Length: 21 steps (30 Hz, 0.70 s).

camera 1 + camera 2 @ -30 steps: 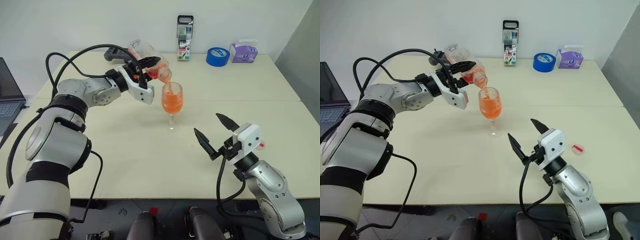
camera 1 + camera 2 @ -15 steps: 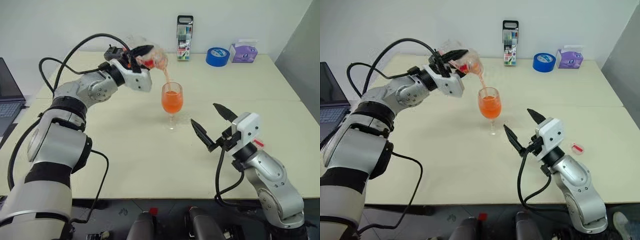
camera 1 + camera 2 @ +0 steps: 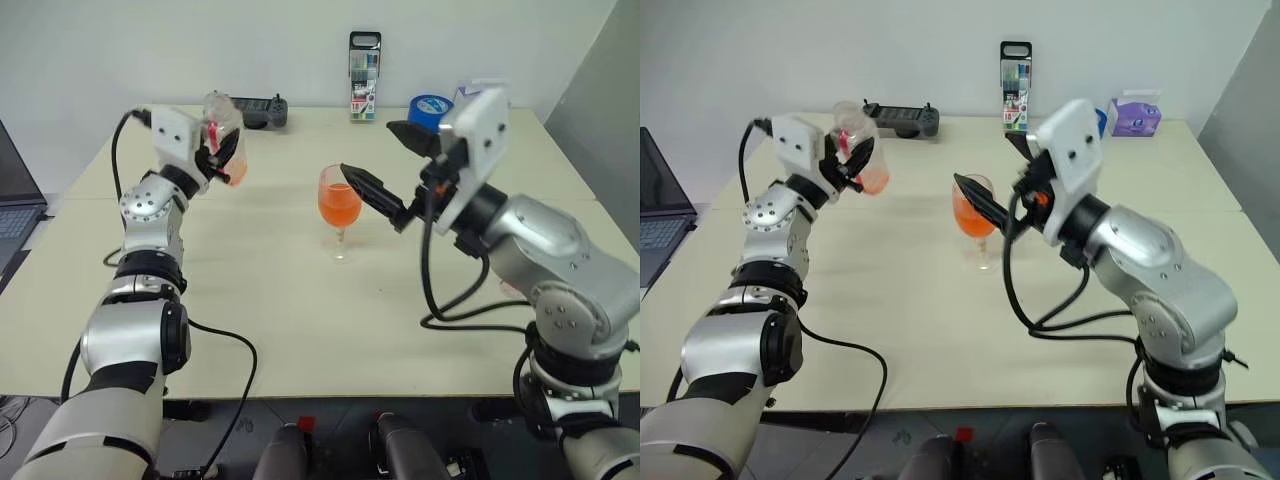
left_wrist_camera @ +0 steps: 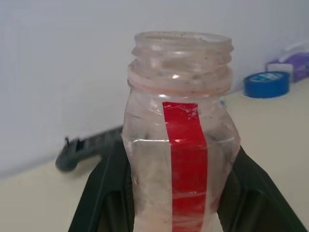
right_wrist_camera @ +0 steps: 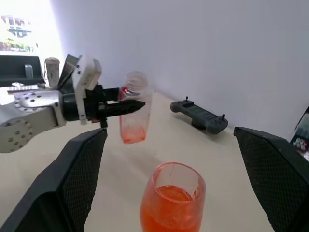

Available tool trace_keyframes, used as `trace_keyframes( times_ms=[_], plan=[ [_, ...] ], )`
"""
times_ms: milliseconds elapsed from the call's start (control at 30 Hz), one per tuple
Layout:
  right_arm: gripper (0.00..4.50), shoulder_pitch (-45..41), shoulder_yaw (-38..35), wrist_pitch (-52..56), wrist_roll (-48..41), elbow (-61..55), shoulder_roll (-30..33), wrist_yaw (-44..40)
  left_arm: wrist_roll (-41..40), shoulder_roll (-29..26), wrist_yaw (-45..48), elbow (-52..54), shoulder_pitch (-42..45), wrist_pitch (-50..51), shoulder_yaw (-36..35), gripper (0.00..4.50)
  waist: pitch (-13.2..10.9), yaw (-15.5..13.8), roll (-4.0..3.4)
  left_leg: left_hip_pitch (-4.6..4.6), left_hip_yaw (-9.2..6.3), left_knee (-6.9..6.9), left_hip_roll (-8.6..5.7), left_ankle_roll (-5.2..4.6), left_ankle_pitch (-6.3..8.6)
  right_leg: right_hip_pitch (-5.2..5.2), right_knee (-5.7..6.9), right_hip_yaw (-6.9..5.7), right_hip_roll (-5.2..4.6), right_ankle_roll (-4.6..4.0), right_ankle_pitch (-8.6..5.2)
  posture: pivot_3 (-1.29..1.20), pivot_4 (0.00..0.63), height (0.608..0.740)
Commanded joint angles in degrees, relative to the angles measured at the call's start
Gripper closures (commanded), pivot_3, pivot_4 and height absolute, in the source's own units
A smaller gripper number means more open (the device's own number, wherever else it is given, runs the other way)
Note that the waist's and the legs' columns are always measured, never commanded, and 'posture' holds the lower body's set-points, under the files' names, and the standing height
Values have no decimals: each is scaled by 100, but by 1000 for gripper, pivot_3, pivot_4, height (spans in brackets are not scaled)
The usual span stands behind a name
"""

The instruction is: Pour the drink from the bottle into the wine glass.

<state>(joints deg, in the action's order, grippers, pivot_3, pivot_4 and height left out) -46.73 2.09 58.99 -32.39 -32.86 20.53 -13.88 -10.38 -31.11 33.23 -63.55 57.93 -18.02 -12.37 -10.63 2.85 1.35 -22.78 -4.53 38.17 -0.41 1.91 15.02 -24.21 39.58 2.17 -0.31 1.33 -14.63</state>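
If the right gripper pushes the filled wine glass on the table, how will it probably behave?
The wine glass would probably tip easily: its bowl is full of drink above a thin stem and small foot. It looks fragile, being thin clear glass. The liquid would likely slosh or spill.

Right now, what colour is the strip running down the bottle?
Red, a vertical strip on the clear bottle; the left wrist view shows it best.

Just ahead of our right gripper [image 3: 392, 178], between its spread fingers, stands the wine glass [image 3: 339, 206]. Beyond it the table [image 3: 260, 290] lies bare as far as our left gripper [image 3: 847, 160] holding the bottle [image 3: 862, 155] upright; a game controller [image 3: 902, 118] lies farther back.
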Motion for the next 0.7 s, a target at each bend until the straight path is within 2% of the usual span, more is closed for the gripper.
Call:
trace_keyframes(
  times_ms=[33, 167, 400, 667, 700],
  plan=[
    [0, -473, 301, 293, 110, 354, -130, 36, -143, -61, -288, 855, -402, 534, -169, 2811, 0, -8, 0, -3, -2, 0, -1, 0, 0, -3, 4, 1, -8, 0, 0, 0, 150, 740],
    [0, -575, 609, -30, 362, 759, -329, -66, -356, 12, -542, 1354, -763, 976, -380, 2811, 6, -36, 11, -10, -10, 2, -3, 1, 0, -10, 0, -3, -24, 0, 0, 0, 150, 740],
    [0, -464, 855, -343, 651, 1038, -470, -284, -441, 126, -721, 1487, -975, 1215, -497, 2811, 9, -66, 15, -7, -7, 3, -6, 1, 0, -10, 2, 1, -30, -1, 0, 0, 150, 740],
    [0, -512, 780, 4, 557, 949, -543, -441, -569, 124, -727, 1467, -1007, 1417, -573, 104, 9, -65, 15, -6, -8, 1, -5, 0, 0, -11, 3, 0, -29, -1, 0, 0, 150, 740],
    [0, -526, 778, 17, 570, 959, -545, -451, -565, 118, -734, 1456, -1011, 1425, -574, 29, 9, -64, 15, -6, -8, 1, -5, 1, 0, -11, 3, 0, -29, -1, 0, 0, 150, 740]
  ],
)
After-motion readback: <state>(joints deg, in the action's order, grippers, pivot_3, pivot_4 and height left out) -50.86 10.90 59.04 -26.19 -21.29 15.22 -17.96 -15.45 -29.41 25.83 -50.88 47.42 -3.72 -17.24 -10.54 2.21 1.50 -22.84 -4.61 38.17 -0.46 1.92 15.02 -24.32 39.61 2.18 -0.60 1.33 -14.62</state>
